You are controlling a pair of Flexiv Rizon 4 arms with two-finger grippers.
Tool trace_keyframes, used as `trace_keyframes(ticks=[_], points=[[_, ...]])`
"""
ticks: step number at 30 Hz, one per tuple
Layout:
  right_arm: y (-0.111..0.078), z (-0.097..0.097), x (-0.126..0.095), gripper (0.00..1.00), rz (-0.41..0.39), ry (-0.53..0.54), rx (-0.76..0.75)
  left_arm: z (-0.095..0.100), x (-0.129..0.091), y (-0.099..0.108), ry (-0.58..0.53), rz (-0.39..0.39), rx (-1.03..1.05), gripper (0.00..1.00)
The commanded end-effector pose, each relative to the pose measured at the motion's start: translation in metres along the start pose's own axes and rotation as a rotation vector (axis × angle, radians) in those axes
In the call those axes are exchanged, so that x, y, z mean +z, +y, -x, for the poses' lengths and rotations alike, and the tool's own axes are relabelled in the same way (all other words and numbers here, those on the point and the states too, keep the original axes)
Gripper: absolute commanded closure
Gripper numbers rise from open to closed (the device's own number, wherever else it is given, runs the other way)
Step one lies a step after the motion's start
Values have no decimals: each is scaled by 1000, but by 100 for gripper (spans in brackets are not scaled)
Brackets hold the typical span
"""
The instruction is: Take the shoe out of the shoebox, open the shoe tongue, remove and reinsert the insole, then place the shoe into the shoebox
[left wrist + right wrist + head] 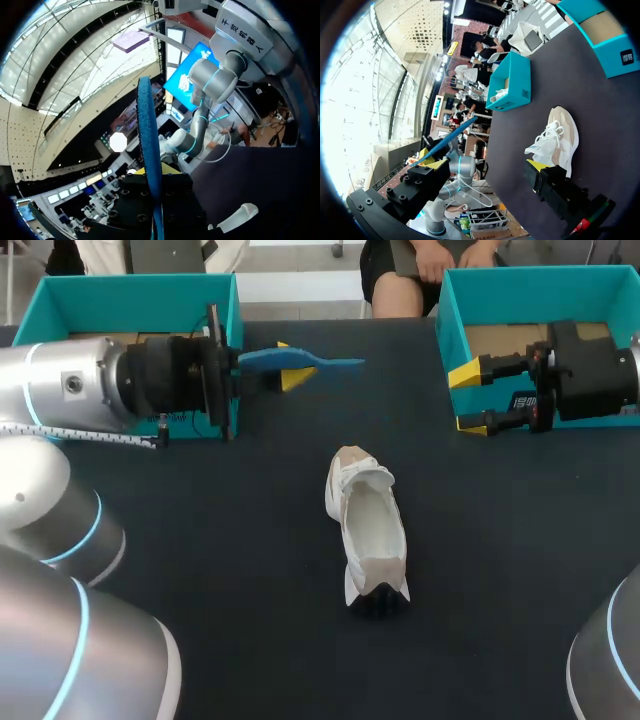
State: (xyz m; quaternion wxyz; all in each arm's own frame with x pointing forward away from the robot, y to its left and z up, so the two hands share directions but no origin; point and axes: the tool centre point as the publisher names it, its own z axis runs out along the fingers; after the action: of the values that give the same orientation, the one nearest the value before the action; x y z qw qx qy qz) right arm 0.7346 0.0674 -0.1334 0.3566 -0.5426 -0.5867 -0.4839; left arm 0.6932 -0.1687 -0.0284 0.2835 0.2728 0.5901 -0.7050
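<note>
A white and beige shoe (366, 532) lies on the dark table mid-way between the arms, its tongue end toward the far side. My left gripper (283, 372) hovers above the table in front of the left teal shoebox (140, 302), shut on a blue insole (300, 360) that sticks out to the right. In the left wrist view the insole (149, 145) stands edge-on between the fingers, and the shoe (241, 215) lies beside and below them. My right gripper (468, 398) stands open and holds nothing, at the front wall of the right shoebox (540, 285). From the right wrist, the shoe (556, 134) lies ahead of the open gripper (487, 166).
The two teal shoeboxes stand at the far left and far right of the table; the left one (512, 82) shows beyond the shoe in the right wrist view. Bare dark tabletop (250, 540) surrounds the shoe.
</note>
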Motion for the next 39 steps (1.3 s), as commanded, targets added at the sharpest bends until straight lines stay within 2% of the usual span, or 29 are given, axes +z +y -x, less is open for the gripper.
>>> trace_keyframes(ticks=[1, 2, 4, 29, 31, 33, 39], points=[[0, 0, 1, 0, 1, -1, 0, -2, -7, 24, 222, -203, 1050, 100], [0, 0, 1, 0, 1, -1, 0, -3, -9, 26, 216, -206, 1039, 100], [0, 0, 1, 0, 1, -1, 0, -7, -11, 30, 276, -209, 1139, 100], [0, 0, 1, 0, 1, -1, 0, -7, -11, 30, 276, -209, 1139, 100], [0, 0, 1, 0, 1, -1, 0, -23, -7, 34, 285, -196, 1127, 100], [0, 0, 1, 0, 1, -1, 0, -36, -6, 39, 273, -148, 1118, 100], [0, 0, 1, 0, 1, -1, 0, -74, 1, 44, 182, -87, 1060, 100]])
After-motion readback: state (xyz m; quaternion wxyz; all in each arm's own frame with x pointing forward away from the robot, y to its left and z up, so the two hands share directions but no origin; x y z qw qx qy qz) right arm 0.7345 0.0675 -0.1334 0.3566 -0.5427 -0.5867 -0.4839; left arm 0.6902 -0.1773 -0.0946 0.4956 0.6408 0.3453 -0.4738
